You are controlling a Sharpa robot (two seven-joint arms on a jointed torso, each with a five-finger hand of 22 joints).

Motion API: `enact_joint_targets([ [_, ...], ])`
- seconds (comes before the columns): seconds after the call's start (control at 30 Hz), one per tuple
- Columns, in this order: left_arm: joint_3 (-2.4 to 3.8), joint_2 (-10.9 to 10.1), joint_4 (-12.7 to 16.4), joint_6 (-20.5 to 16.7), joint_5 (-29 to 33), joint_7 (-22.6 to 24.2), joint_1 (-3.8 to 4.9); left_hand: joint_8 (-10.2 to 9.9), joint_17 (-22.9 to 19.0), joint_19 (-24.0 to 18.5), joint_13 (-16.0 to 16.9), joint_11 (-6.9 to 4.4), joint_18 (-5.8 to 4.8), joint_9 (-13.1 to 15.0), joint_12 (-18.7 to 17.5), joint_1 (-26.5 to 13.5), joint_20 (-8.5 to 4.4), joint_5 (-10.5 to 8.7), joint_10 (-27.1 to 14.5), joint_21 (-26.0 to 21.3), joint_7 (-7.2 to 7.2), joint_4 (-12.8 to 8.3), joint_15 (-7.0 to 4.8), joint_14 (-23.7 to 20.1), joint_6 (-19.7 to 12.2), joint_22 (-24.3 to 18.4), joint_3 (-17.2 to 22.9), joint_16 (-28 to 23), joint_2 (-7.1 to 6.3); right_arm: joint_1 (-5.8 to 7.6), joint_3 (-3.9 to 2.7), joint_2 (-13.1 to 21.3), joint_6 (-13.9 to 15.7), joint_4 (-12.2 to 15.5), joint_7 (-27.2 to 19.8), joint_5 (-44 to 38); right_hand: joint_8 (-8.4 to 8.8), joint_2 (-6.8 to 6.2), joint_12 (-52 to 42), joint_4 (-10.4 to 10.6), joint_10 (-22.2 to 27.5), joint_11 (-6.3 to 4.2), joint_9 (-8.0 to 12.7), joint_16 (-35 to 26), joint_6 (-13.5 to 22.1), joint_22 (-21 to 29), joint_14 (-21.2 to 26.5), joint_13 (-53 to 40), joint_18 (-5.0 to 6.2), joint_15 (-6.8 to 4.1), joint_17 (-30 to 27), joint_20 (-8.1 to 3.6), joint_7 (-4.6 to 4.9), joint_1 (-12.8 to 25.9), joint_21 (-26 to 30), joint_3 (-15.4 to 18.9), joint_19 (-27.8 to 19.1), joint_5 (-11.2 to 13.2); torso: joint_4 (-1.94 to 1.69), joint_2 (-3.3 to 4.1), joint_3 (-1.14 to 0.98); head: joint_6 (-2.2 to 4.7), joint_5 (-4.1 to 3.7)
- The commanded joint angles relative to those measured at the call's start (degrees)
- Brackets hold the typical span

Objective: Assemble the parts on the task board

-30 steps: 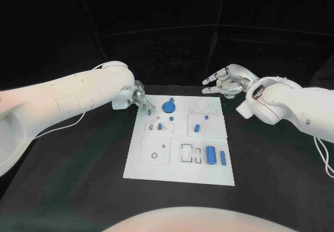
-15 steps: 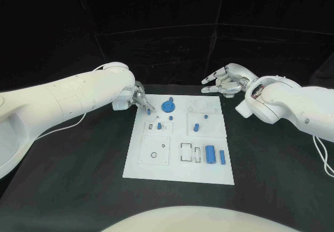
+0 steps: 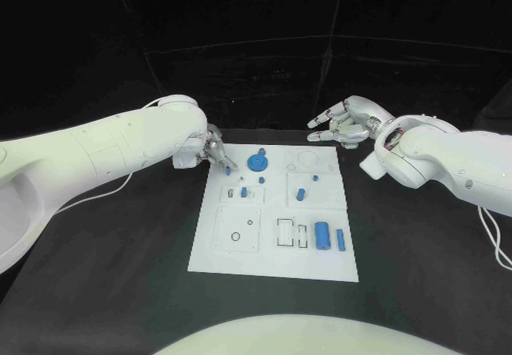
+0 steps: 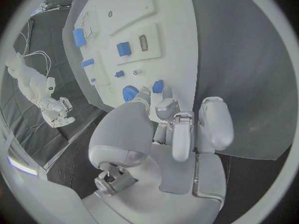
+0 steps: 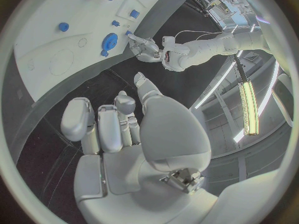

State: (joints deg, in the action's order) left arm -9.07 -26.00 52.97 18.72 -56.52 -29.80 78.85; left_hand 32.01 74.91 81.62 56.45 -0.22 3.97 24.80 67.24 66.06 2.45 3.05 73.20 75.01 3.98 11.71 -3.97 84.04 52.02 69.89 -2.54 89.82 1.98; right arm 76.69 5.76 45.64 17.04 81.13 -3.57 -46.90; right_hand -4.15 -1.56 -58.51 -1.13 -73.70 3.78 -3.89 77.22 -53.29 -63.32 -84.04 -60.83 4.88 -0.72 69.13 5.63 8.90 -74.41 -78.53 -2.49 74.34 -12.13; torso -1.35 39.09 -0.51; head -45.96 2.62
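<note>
Left robot hand [image 3: 212, 157] is at the far-left corner of the task board [image 3: 251, 255], fingers just over a small blue peg [image 3: 227, 170], not yet holding it; the left wrist view shows the peg [image 4: 158, 86] at the fingertips, still standing on the board. Just beside it sits the blue gear-like part [image 3: 257, 162]. Right robot hand [image 3: 343, 122] hovers past the board's far-right corner, over the table [image 3: 118, 281], fingers apart, holding nothing.

Step in hand, my read: reaching to grasp the peg near the gear. Next move needs the peg gripped between the fingers, then lifted.

Remaining blue parts lie mid-board [image 3: 302, 195] and toward the near side, two cylinders [image 3: 322, 237] side by side.

Hard to tell: whether the fingertips touch the peg yet, and which socket it's meant for. Fingers hide the contact point.
</note>
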Motion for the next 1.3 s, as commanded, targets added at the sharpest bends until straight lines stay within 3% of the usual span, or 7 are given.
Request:
enact_joint_targets([
  [0.03,0.03,0.1,-0.1,0.1,0.0,0.3,0.07,0.0,15.1,0.4,0.0,-0.10,0.55,-0.1,0.3,1.2,-0.21,-0.31,0.1,0.2,-0.05,-0.6,0.02,6.0,0.4,0.0,0.2,0.2,0.34,0.12,-0.03,-0.1,-0.3,0.0,-0.5,0.2,-0.27,0.19,0.2,0.2,0.2,-0.23,-0.1,-0.4,-0.1,0.1,-1.8,0.0,0.59,-0.10,0.1,-0.10,-0.11,0.2,0.2,0.1,-0.2,-0.2,-0.07,-0.01,0.00,-0.01,-0.03],
  [0.37,0.03,0.1,-0.2,-0.4,0.5,0.8,0.02,-0.6,15.1,0.4,-0.3,-0.58,0.54,-0.9,0.0,8.6,-0.42,-0.29,0.0,0.2,-0.49,-5.5,-0.27,6.0,0.1,0.2,5.0,0.2,4.82,0.12,-0.03,-0.1,-0.4,0.0,-0.4,0.2,-0.27,0.19,0.2,0.2,0.2,-0.23,-0.1,-0.4,-0.1,0.1,-1.8,0.0,0.59,-0.10,0.1,-0.10,-0.11,0.2,0.2,0.1,-0.2,-0.2,0.03,0.00,0.02,-0.11,0.03],
  [0.67,0.04,-0.1,-0.1,-0.9,1.0,1.3,-0.04,-1.1,15.1,0.5,-0.6,-0.72,0.48,-1.5,-0.5,12.4,-0.59,-0.26,-0.3,0.4,-0.59,-9.2,-0.41,6.0,-0.3,0.5,9.7,0.2,5.87,0.12,-0.03,-0.1,-0.6,0.0,-0.4,0.2,-0.27,0.19,0.2,0.2,0.2,-0.23,-0.1,-0.4,-0.1,0.1,-1.8,0.0,0.59,-0.10,0.1,-0.10,-0.11,0.2,0.2,0.1,-0.2,-0.2,-0.07,-0.01,0.00,-0.18,-0.02],
  [0.77,0.04,-0.3,0.1,-1.4,1.2,1.5,-0.05,-1.1,15.1,0.5,-0.7,-0.51,0.46,-1.6,-0.8,12.7,-0.59,-0.24,-0.3,0.4,-0.41,-10.5,-0.31,6.0,-0.3,0.6,12.4,0.2,5.65,0.12,-0.03,-0.1,-0.6,0.0,-0.4,0.2,-0.27,0.19,0.2,0.2,0.2,-0.23,-0.1,-0.4,-0.1,0.1,-1.8,0.0,0.59,-0.10,0.1,-0.10,-0.11,0.2,0.2,0.1,-0.2,-0.2,-0.09,-0.02,0.02,-0.20,-0.01],
  [1.0,0.06,-1.9,2.2,-3.9,3.3,1.7,-0.05,-0.1,15.1,0.5,-1.0,-0.67,0.35,-1.4,-1.0,9.3,-0.18,-0.45,0.2,0.3,-0.37,-13.0,-0.08,6.0,-0.4,0.8,21.5,0.2,3.03,0.12,-0.03,-0.1,-0.7,-0.1,-0.3,0.2,-0.27,0.19,0.2,0.2,0.2,-0.23,-0.1,-0.4,-0.1,0.1,-1.8,0.0,0.59,-0.10,0.1,-0.10,-0.11,0.2,0.2,0.1,-0.2,-0.2,-0.16,-0.12,0.00,-0.23,0.01],
  [1.17,0.08,-4.0,5.5,-6.5,4.1,1.7,-0.03,1.3,15.1,0.6,-1.0,-0.30,0.45,-0.8,-0.9,5.1,-0.35,-0.29,0.7,0.3,-0.26,-14.2,-0.23,6.0,-0.5,1.0,28.7,0.2,0.47,0.12,-0.03,0.0,-0.7,-0.2,-0.2,0.2,-0.27,0.19,0.2,0.2,0.2,-0.23,-0.1,-0.4,-0.1,0.1,-1.8,0.0,0.59,-0.10,0.1,-0.10,-0.11,0.2,0.2,0.1,-0.2,-0.2,-0.21,-0.16,0.00,-0.20,0.08],
  [1.3,0.07,-6.4,10.0,-8.9,4.4,1.8,-0.02,1.9,15.1,0.6,-1.1,-0.46,0.44,-0.6,-0.9,4.1,-0.38,-0.26,0.8,0.3,-0.37,-14.7,-0.17,6.0,-0.4,1.2,31.1,0.2,-0.23,0.12,-0.03,0.0,-0.7,-0.5,-0.2,0.2,-0.27,0.19,0.2,0.2,0.2,-0.23,-0.1,-0.4,-0.1,0.1,-1.8,0.0,0.59,-0.10,0.1,-0.10,-0.11,0.2,0.2,0.1,-0.2,-0.2,-0.15,-0.08,0.00,-0.16,0.22],
])
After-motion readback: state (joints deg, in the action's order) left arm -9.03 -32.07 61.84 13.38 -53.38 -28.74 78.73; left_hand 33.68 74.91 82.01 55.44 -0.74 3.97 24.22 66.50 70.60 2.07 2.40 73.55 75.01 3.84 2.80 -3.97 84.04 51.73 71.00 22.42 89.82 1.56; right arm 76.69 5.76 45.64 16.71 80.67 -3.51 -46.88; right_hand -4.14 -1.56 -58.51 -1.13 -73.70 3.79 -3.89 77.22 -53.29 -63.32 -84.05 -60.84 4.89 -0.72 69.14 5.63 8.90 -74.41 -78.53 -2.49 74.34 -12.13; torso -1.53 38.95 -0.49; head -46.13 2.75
